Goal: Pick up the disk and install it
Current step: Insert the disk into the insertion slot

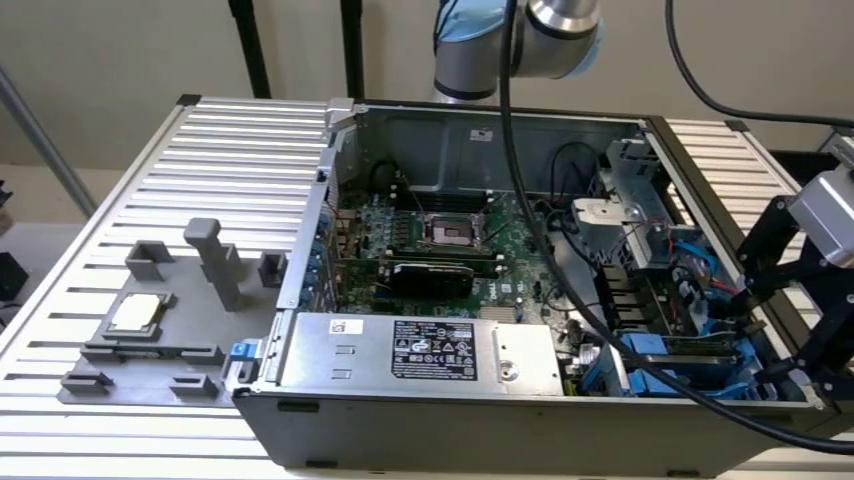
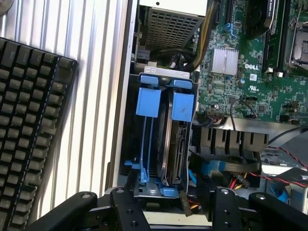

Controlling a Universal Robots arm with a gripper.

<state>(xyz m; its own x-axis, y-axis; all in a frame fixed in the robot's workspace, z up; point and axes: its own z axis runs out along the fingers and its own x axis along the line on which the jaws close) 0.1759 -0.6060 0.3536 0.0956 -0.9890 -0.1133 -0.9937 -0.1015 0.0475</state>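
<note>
Gripper (image 2: 167, 186) is noted with jaws spread wide and nothing grasped, set astride the drive bay (image 2: 163, 73) at a corner of the computer case (image 1: 441, 440). The disk (image 2: 175, 144) is seated on edge in that bay, just beside a second blue carrier (image 2: 147, 101).

Risk, as judged: if the jaws are closed off-centre, the neighbouring carrier or the red and yellow wires (image 2: 236, 182) nearby could be caught. A skewed pull could jam the frame in its rails.

The disk is seen edge-on: grey metal body, dark rim, blue plastic tab at one end.
</note>
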